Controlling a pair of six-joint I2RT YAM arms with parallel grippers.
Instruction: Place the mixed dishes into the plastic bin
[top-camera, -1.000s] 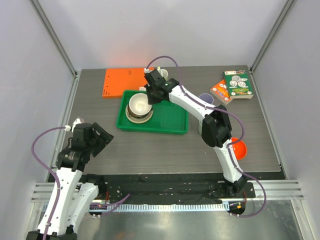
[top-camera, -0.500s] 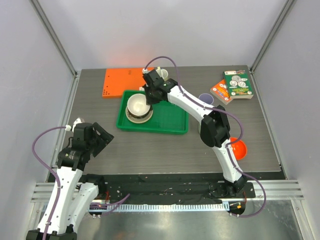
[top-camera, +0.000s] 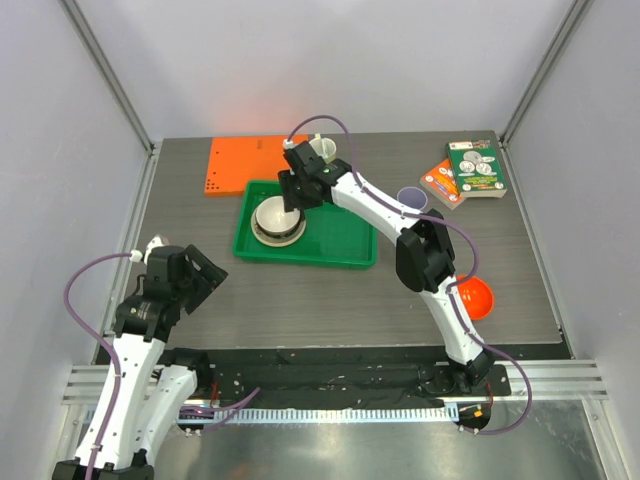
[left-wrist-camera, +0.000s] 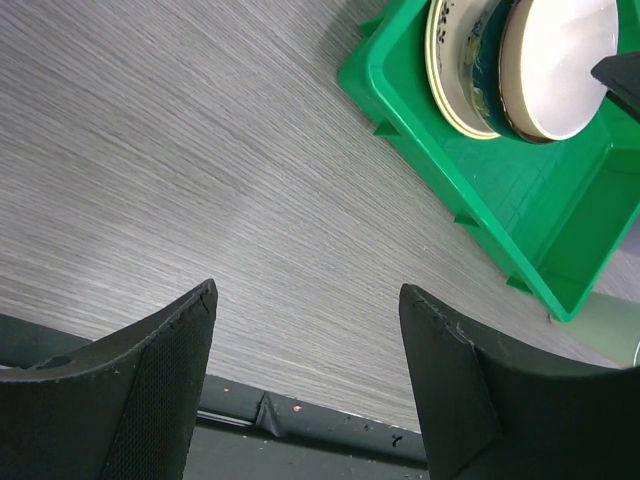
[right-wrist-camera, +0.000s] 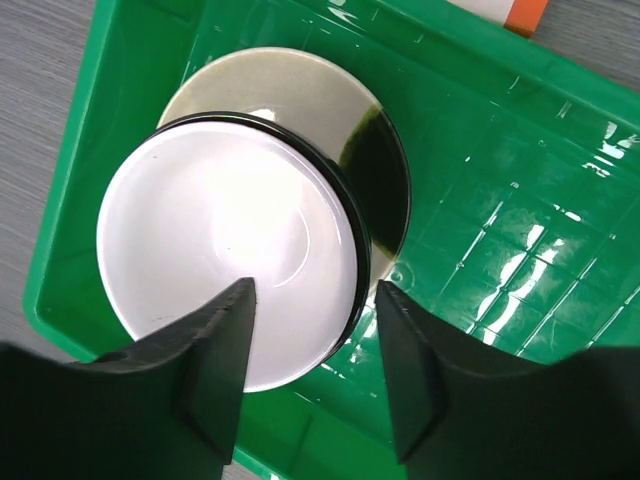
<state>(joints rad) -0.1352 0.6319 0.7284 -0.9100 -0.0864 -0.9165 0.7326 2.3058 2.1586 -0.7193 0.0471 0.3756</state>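
Observation:
The plastic bin (top-camera: 340, 245) is a bright green tray at mid-table. In it lies a cream plate (right-wrist-camera: 270, 80) with a dark patterned bowl (right-wrist-camera: 220, 240) on top, and a white bowl in that. My right gripper (right-wrist-camera: 312, 290) hangs open over the white bowl's rim, one finger above the white inside and one outside it, touching nothing. In the top view the right gripper (top-camera: 290, 195) is at the bowl's (top-camera: 272, 215) far edge. An orange-red bowl (top-camera: 480, 296) and a lavender cup (top-camera: 412, 197) stand right of the bin. My left gripper (left-wrist-camera: 305, 290) is open over bare table, near left.
A flat orange board (top-camera: 240, 163) lies behind the bin, with a pale cup (top-camera: 322, 150) at its right end. Two printed card boxes (top-camera: 475, 168) sit at the back right. A pale green cup (left-wrist-camera: 610, 325) shows past the bin's (left-wrist-camera: 560, 230) corner in the left wrist view.
My right gripper has gone from shut to open, and the white bowl now rests lower, in the dark bowl on the plate in the bin. The left arm has not moved.

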